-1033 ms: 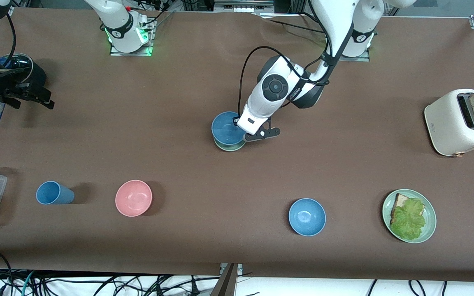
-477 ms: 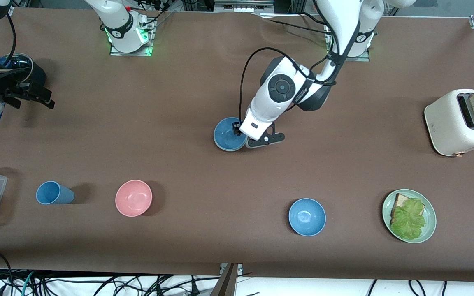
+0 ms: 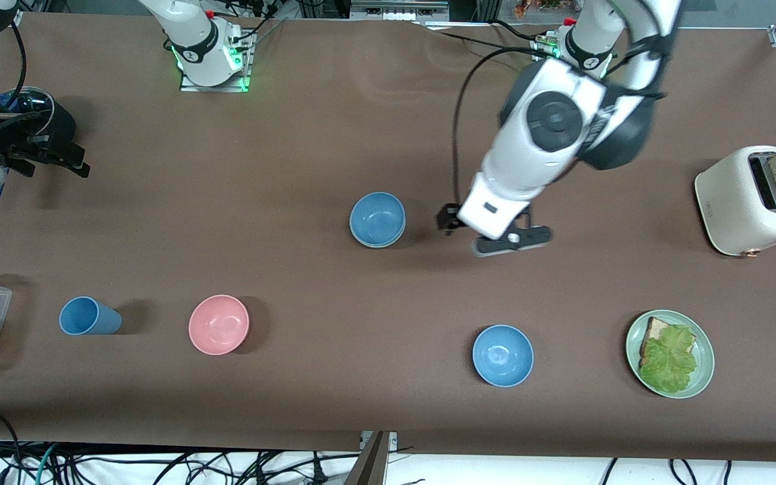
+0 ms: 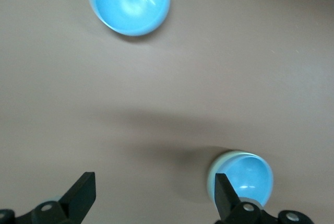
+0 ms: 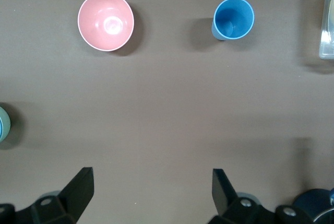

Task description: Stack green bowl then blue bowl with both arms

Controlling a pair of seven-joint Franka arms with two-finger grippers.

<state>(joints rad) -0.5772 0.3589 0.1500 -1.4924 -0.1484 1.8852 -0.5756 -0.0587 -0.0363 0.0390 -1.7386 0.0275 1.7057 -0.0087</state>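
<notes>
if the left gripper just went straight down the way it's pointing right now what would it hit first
Most likely bare table. The left gripper, jaws open, points down at brown tabletop beside the blue bowl nested in the green bowl. Depth is uncertain.

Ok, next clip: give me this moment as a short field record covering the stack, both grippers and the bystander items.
stack: blue bowl nested in green bowl, mid-table, only the green rim showing
left gripper: open, empty, in the air over bare table beside the stack, toward the left arm's end
right gripper: open, empty, waiting at the right arm's end of the table
other items: second blue bowl, pink bowl, blue cup, green plate with bread and lettuce, toaster
task state: both bowls stacked
</notes>
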